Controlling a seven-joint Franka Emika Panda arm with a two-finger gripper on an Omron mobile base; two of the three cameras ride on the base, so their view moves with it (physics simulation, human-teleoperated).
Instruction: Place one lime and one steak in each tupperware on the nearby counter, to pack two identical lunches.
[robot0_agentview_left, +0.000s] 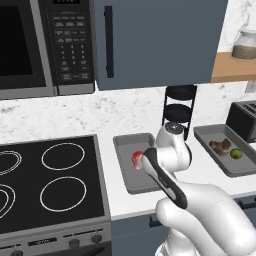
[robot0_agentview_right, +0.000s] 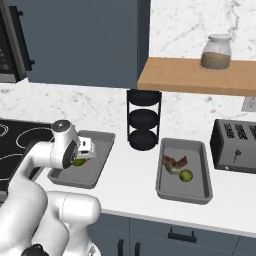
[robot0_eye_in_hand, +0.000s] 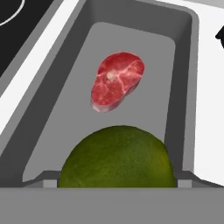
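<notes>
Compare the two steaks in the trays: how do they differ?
The steak in the left tray is bright red-pink with pale marbling; the steak in the right tray is darker brown-red. The left one lies flat and apart from the lime near the fingers; the right one sits right against its own lime. Both are small meat chunks, each inside a grey tray with one lime.

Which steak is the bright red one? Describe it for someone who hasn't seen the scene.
Start at the stove; the grey tupperware right beside it holds the steak. It's flat, bright red-pink with white marbling, unlike the round lime next to it.
</notes>
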